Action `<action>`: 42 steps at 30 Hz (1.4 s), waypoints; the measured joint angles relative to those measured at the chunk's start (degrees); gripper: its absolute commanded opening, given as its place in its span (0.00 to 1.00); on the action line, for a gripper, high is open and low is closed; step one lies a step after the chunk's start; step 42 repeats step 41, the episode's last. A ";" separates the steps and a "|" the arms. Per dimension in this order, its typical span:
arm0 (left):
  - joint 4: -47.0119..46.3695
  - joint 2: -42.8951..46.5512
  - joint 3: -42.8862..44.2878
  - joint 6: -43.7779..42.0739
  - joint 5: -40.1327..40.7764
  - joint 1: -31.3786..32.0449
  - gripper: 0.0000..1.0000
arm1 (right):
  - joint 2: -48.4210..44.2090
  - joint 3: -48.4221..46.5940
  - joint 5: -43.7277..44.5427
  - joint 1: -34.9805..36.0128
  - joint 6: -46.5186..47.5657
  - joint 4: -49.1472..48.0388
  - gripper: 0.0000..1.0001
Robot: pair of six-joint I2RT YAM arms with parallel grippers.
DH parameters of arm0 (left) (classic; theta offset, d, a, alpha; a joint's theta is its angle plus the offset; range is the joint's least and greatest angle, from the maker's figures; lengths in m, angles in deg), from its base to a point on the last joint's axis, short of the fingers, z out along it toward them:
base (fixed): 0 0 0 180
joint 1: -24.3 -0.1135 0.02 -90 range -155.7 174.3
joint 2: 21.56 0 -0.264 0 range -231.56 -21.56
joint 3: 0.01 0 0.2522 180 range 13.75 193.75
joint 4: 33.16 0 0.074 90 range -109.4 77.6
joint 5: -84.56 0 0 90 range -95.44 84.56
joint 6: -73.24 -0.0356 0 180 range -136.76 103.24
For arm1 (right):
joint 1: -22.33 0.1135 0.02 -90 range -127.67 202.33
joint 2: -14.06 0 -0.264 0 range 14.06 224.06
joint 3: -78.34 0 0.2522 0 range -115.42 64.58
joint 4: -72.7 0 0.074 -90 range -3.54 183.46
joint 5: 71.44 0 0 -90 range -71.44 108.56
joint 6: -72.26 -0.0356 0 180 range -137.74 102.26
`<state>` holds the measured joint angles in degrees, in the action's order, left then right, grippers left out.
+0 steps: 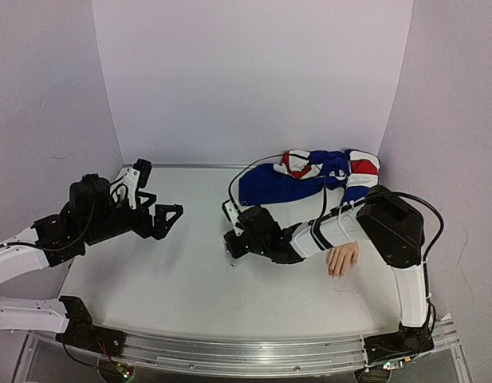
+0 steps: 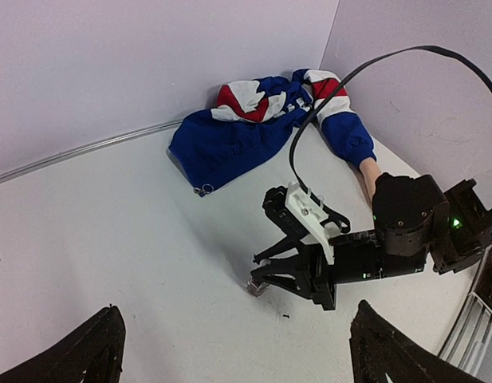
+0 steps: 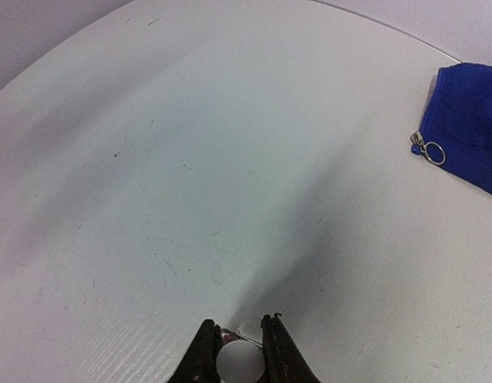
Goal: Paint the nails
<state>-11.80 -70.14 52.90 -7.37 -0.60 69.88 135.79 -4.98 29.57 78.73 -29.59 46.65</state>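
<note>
Nails [image 1: 336, 273]: tips of mannequin hand [image 1: 342, 258], lower right of top view, beneath right forearm. Tiny, rigid, likely slick. Hand probably light, may slide; steady at wrist. Right gripper [image 3: 238, 323] pinching white cap [image 3: 240, 363]. Left gripper [image 1: 154, 194] spread wide.

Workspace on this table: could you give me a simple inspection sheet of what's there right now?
Surface: white table, faint specks.
Job's things: mannequin hand in blue-red-white jacket; nails too small to judge.
Clutter: nothing seen.
Tools: left tool open, empty; right tool shut on small white-capped bottle.
Cables: black cable loops across the jacket.
Surroundings: pale lilac walls on three sides.
</note>
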 measured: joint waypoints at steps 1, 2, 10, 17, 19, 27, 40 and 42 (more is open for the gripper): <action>0.00 -0.20 0.22 0.09 0.02 0.00 0.99 | 0.00 0.04 0.07 0.00 0.26 -0.17 0.33; 0.02 -0.28 0.31 0.11 0.07 0.00 0.99 | 0.00 0.13 0.11 0.02 -0.04 -0.37 0.38; 0.57 -1.49 1.77 0.17 0.42 0.00 1.00 | -2.36 2.64 1.33 0.04 -1.18 1.25 0.91; 3.80 -0.94 5.64 1.05 1.86 0.00 1.00 | -22.95 7.91 5.16 -2.32 -5.11 14.56 0.98; 4.87 0.26 6.99 1.01 3.06 0.00 1.00 | -31.89 9.86 7.21 -4.28 -6.29 18.38 0.98; 9.68 5.05 12.57 -0.28 11.85 -0.35 1.00 | -56.98 12.20 19.32 -8.94 -7.39 33.44 0.98; 15.04 4.76 19.65 -7.74 20.06 -7.34 0.99 | -67.60 9.11 33.81 -10.88 -4.94 46.31 0.98; 15.02 4.92 19.65 -7.93 20.44 -7.34 1.00 | -68.11 8.83 34.21 -10.88 -4.48 46.34 0.98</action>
